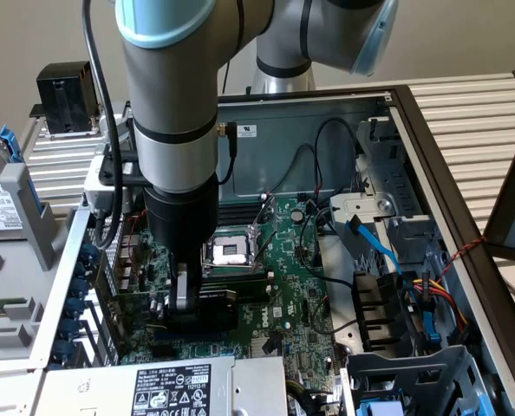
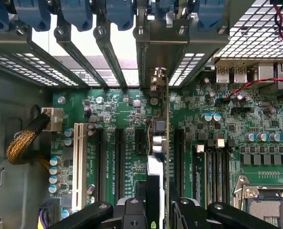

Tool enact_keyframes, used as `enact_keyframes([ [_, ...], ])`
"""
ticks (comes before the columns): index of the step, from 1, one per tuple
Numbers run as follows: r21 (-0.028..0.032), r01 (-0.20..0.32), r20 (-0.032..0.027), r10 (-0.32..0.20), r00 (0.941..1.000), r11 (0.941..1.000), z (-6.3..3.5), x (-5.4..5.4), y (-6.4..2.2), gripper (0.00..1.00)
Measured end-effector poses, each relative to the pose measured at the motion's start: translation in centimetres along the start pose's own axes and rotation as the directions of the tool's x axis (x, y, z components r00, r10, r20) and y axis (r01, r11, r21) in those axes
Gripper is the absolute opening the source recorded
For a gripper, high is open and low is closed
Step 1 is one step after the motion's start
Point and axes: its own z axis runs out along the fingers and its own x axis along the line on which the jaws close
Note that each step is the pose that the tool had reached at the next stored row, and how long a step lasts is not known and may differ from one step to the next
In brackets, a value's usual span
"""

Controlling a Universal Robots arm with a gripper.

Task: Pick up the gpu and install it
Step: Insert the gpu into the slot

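Jaws clamped narrow on the gpu (image 2: 156, 157), my gripper (image 2: 156, 212) holds it edge-on above the motherboard (image 2: 227, 138). It sits among the expansion slots (image 2: 118, 157), bracket toward the twelve-o'clock rear slot covers (image 2: 108, 47).

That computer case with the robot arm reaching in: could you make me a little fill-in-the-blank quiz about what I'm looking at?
1. The gripper is down inside the open computer case, just above the large green ____.
2. In the wrist view, the gpu stands on ____ between the gripper's fingers, over the row of slots.
3. The yellow braided cable lies beside the long ____ slot.
4. In the exterior view, a flat ____ cable runs beside the drive cage.

Missing words: motherboard; edge; white; blue
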Motion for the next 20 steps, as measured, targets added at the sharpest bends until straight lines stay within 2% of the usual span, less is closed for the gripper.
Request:
enact_keyframes([
  [12,-0.0038,0.000,-0.0008,0.000,1.0000,1.0000,-0.29,0.01,0.03,0.28],
  [20,-0.0038,0.000,-0.0011,0.000,1.0000,1.0000,-0.06,0.01,0.02,0.28],
])
